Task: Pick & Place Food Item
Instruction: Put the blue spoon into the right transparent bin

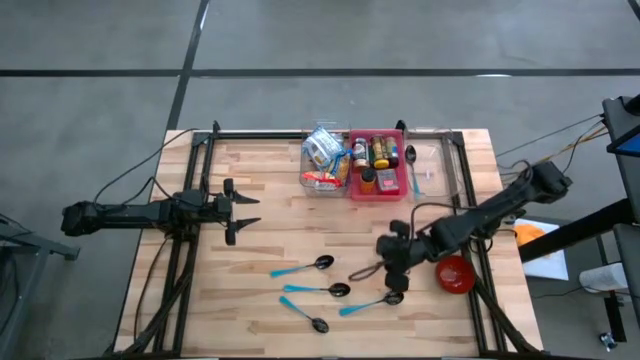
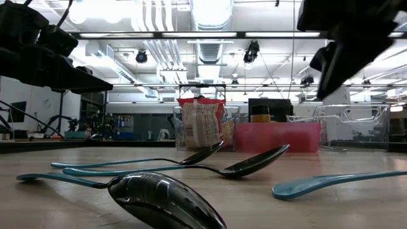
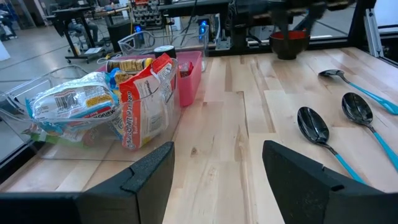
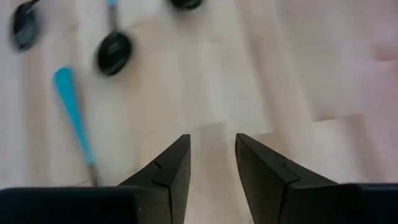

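Food packets (image 1: 322,160) stand in a clear bin (image 1: 306,178) at the table's far edge; the left wrist view shows them too (image 3: 146,102). My right gripper (image 1: 392,280) hangs over the near right part of the table, tipped down, left of a red bowl (image 1: 455,273). Its fingers (image 4: 211,140) stand a little apart with only bare wood between them. My left gripper (image 1: 240,210) waits open and level at the table's left (image 3: 217,149), pointing toward the table's right edge.
A pink bin (image 1: 378,165) of bottles and a clear bin (image 1: 430,165) holding a spoon stand right of the food bin. Several blue-handled spoons (image 1: 305,267) lie near the front edge, one (image 1: 372,303) just below my right gripper. Bare wood lies between the bins and the spoons.
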Controlling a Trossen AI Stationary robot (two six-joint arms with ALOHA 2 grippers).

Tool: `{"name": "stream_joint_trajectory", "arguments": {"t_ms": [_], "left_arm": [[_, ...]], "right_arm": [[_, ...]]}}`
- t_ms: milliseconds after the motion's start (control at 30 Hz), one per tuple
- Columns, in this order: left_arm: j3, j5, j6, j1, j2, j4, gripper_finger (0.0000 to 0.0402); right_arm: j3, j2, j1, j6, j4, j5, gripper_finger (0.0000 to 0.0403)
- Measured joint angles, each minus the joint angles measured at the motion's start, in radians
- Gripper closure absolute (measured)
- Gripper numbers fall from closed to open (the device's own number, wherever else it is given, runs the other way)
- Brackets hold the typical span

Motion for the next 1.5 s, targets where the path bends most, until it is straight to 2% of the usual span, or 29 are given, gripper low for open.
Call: {"name": "stream_joint_trajectory", "arguments": {"t_ms": [167,267,600,767,900,1233,1500], "left_arm": [[0.000,0.000,0.000,0.000,0.000,0.000,0.0158],[0.000,0.000,0.000,0.000,0.000,0.000,0.0158],[0.000,0.000,0.001,0.000,0.000,0.000,0.0158],[0.000,0.000,0.003,0.000,0.000,0.000,0.0158],[0.000,0.000,0.003,0.000,0.000,0.000,0.0158],[0.000,0.000,0.003,0.000,0.000,0.000,0.0158],[0.000,0.000,0.002,0.000,0.000,0.000,0.0158]], "right_arm": [[0.000,0.074,0.043,-0.011,0.103,-0.166,0.0278],[0.000,0.115,0.070,-0.011,0.155,-0.223,0.0278],[0.001,0.203,0.131,-0.003,0.293,-0.223,0.0278],[0.021,0.251,0.147,0.058,0.307,-0.219,0.0278],[0.069,0.292,0.172,0.074,0.264,-0.203,0.0278],[0.232,0.408,0.226,0.070,-0.010,-0.096,0.0278],[0.280,0.473,0.230,0.065,-0.048,-0.096,0.0278]]}}
